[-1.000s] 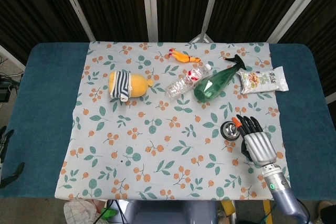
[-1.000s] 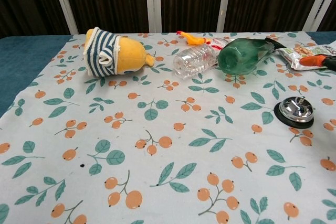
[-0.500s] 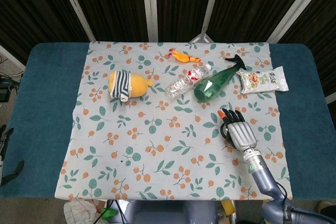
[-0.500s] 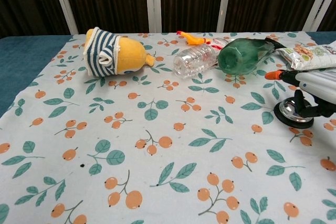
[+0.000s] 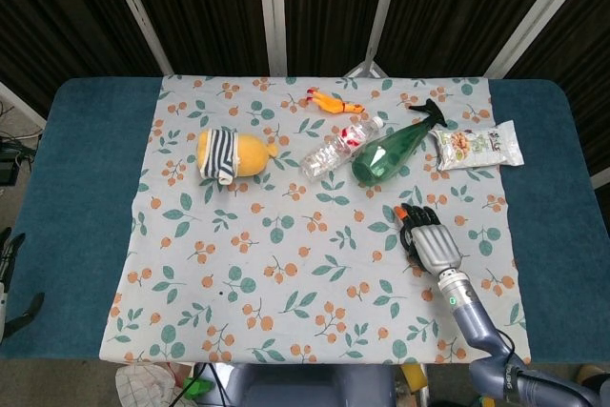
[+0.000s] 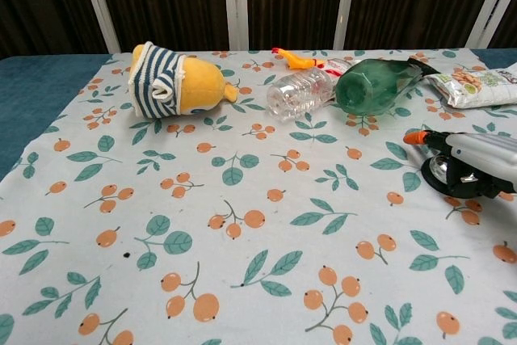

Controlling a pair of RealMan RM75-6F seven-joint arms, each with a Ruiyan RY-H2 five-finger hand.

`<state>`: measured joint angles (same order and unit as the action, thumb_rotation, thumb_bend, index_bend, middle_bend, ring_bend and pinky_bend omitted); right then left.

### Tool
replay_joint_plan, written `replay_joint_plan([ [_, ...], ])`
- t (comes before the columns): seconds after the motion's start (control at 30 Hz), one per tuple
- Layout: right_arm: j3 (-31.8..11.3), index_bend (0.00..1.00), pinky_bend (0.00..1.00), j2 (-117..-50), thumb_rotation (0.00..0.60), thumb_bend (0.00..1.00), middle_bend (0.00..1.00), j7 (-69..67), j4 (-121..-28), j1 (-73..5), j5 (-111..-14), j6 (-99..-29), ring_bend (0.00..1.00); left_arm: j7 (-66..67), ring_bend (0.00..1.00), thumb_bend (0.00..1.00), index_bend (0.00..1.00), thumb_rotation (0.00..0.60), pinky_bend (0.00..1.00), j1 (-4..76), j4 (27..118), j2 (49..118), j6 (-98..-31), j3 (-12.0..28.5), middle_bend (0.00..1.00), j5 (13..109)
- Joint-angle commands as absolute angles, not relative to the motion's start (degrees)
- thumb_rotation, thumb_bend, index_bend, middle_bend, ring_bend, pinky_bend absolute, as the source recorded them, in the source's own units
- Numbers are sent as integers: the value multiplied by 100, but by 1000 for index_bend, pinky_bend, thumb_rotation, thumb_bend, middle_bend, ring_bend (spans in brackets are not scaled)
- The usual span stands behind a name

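Observation:
My right hand (image 5: 429, 235) lies flat over a chrome call bell on the floral cloth (image 5: 276, 274), near the cloth's right side. From the head view the bell is hidden under the hand. The chest view shows the hand (image 6: 478, 159) from the side, its fingers spread and drooping over the bell (image 6: 439, 170), whose chrome dome and black base peek out on the left. The hand grips nothing. My left hand is at the left edge of the head view.
Behind the hand lie a green spray bottle (image 5: 391, 148), a clear plastic bottle (image 5: 338, 147), a snack packet (image 5: 478, 145) and an orange rubber chicken (image 5: 332, 101). A yellow plush in a striped hat (image 5: 232, 153) sits at the left. Blue table (image 5: 76, 188) borders the cloth.
My right hand has moved left and forward from beside the bell to lie over it, covering it in the head view. Nothing else has shifted.

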<state>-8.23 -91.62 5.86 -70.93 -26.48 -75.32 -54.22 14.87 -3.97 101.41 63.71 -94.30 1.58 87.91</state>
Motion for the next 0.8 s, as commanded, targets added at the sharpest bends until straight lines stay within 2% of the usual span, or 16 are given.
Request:
replay_joint_plan([
  [0.03,-762,6,0,-9244,600,1000,0,499,-6977,-2677,-7554,-5365,0,1487,28,404,48,600,165,-397,10145,6370,-9429,155,0,8793],
  [0.17,-750,7,0,-9231,600,1000,0,460,-7007,-2711,-7680,-5479,0,1434,29,404,47,600,165,-418,10147,6350,-9480,160,0,8806],
  [0.33,-886,6,0,-8847,600,1000,0,481,-7646,-2665,-7932,-6010,0,1340,29,405,48,600,165,-427,10143,6311,-9482,158,0,8797],
  [0.6,-1058,7,0,-7540,600,1000,0,743,-9538,-2202,-8357,-7172,0,1232,28,405,48,600,165,-443,10142,6265,-9504,123,0,8868],
  [0.8,-639,7,0,-6470,600,1000,0,1070,-10662,-1531,-8826,-7912,0,1160,29,405,48,600,165,-461,10140,6238,-9535,111,0,8901],
])
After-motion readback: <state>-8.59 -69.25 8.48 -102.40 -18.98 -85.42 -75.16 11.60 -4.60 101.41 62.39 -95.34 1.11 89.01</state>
